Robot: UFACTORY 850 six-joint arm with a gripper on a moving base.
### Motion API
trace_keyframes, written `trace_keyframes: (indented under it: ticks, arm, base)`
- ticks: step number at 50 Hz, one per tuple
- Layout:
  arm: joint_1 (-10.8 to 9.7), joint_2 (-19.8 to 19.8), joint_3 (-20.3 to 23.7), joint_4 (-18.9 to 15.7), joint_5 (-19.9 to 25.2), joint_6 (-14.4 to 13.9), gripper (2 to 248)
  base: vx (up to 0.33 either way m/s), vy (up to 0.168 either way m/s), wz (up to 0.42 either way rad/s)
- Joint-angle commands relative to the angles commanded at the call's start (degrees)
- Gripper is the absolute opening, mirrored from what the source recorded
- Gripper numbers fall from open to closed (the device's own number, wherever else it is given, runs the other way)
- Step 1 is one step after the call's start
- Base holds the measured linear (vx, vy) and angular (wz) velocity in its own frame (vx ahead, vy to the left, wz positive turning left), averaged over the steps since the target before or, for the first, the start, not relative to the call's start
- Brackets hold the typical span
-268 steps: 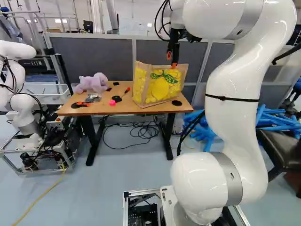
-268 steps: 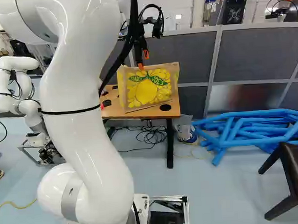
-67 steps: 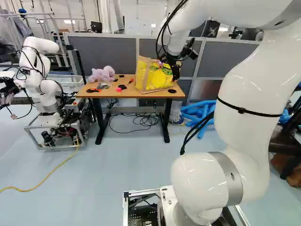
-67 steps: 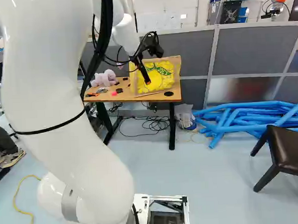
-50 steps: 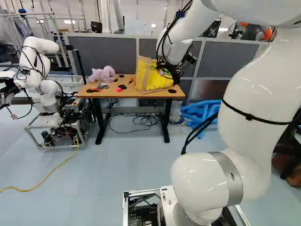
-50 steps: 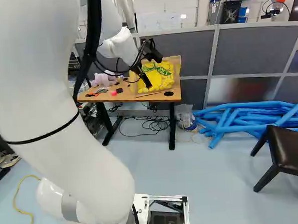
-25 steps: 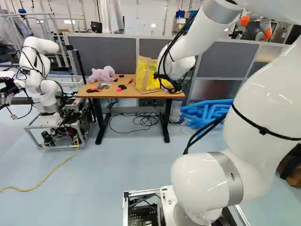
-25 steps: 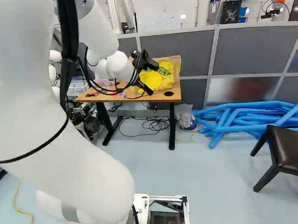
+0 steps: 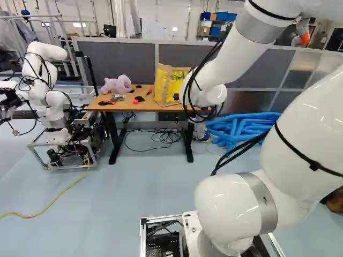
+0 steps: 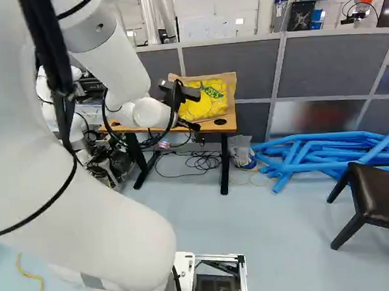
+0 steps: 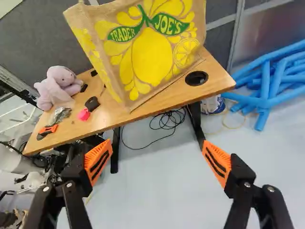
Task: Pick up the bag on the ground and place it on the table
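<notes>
A: Where's the bag? Take twelve o'clock as straight ahead of the base.

B: At twelve, upright on the table, not on the ground. I'd call the placing done.

A: And the gripper?

B: Spread wide, nothing held. Its two orange pads stand well apart, with the bag beyond them, touching neither.

A: How would it handle?

B: Light for its bulk, I'd guess, if there's little inside; I can't see in. The woven walls look stiff enough to stand, but they'd likely fold under a pinch. Not fragile, hardly slippery. If it needs shifting, take the upper rim at mid-width and lift straight, or it may swing or tip.

A: Count things for me.

B: One bag, one table. Toward eleven on the tabletop: one plush toy, one pink piece, one orange-and-black tool, one shiny packet and at least three black bits.

A: Elsewhere?

B: Another robot, just one, at ten. One chair at two. Blue tubes at one, too tangled to count.

A: Next move?

B: Draw the arm back, keeping its cables off the bag.
</notes>
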Motion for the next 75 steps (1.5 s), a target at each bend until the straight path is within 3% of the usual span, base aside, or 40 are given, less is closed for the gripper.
trace_keyframes:
  ticks: [18, 37, 58, 75]
  arm:
    - [0.35, 2.94, 7.54, 0.08, 9.05, -7.18, 247]
    - [0.64, 5.29, 13.58, 0.14, 16.30, -12.93, 247]
    - [0.84, 7.00, 17.97, 0.19, 21.56, -17.11, 247]
    - [0.93, 7.69, 19.74, 0.21, 23.69, -18.80, 247]
  base:
    - [0.000, 0.000, 0.000]
    - [0.000, 0.000, 0.000]
    - [0.000, 0.000, 0.000]
    - [0.000, 0.000, 0.000]
